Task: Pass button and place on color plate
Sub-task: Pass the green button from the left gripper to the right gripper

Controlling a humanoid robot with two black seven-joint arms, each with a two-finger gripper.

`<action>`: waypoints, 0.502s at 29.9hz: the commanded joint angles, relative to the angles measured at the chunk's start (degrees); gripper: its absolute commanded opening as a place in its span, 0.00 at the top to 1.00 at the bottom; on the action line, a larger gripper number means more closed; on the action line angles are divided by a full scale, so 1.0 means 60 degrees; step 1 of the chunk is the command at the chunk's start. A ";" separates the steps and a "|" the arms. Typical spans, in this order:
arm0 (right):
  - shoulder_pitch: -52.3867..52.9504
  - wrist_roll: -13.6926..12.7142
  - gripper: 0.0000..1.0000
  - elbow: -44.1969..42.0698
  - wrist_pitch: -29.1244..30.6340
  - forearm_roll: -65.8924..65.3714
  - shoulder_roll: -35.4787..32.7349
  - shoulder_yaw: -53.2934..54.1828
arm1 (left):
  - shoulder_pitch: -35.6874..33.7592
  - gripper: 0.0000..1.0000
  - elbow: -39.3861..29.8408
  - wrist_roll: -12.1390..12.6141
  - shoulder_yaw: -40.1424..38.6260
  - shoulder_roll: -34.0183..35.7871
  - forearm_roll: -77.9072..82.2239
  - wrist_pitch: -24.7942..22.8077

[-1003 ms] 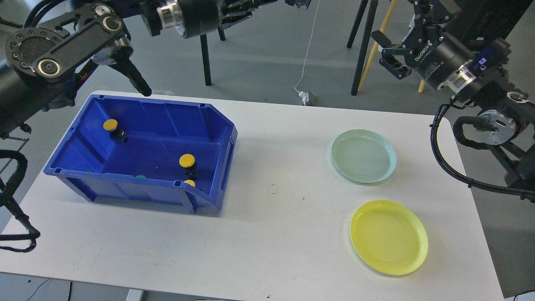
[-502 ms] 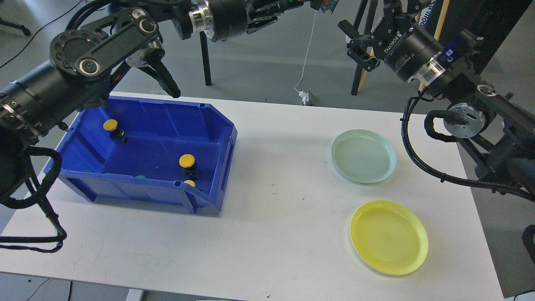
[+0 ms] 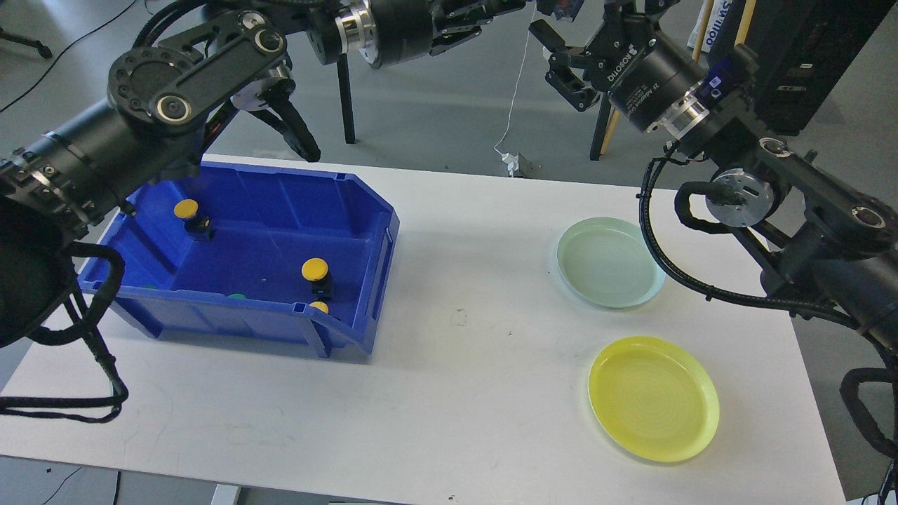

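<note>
Across the middle of the frame, a matte white table (image 3: 449, 393) with rounded corners and faint scuffs. At centre left on it, a glossy blue plastic bin (image 3: 365, 203), rectangular with ribbed walls and a cut-down front lip at lower right. Inside, three buttons with round yellow caps on dark bodies: one yellow button (image 3: 186, 209) near the upper left corner of the bin, a second yellow button (image 3: 315, 269) right of centre, a third yellow cap (image 3: 319, 307) just below it, half hidden by the front wall; slivers of green showing by the same wall. At right of the frame, two shallow round plates lying apart: a pale green plate (image 3: 610, 261) above, smooth, and a yellow plate (image 3: 653, 397) below, with fine concentric rings. Along the top, high above the table, both black metal arms. At top centre, the left gripper (image 3: 554, 7), cropped by the frame edge, fingers closed on a small blue object (image 3: 561, 8), too cropped to name. Just to its right, the right gripper (image 3: 565, 59), jaws spread wide, nothing between them, fingertip close to the left one's load.
</note>
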 commanded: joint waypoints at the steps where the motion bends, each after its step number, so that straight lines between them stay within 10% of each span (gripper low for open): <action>1: -0.0013 0.0118 0.21 0.0003 -0.0071 -0.0019 -0.0003 -0.0002 | 0.0029 0.73 0.0024 -0.0001 -0.0016 -0.0064 -0.0017 0.0001; 10: 0.0002 0.0133 0.30 0.0003 -0.0115 -0.0048 0.0026 -0.0016 | 0.0015 0.72 0.0024 -0.0001 -0.0016 -0.0152 -0.0412 0.0001; 15: 0.0002 0.0133 0.55 0.0003 -0.0101 -0.0384 0.0026 -0.0016 | 0.0015 0.72 0.0024 -0.0001 -0.0031 -0.0137 -0.0412 0.0001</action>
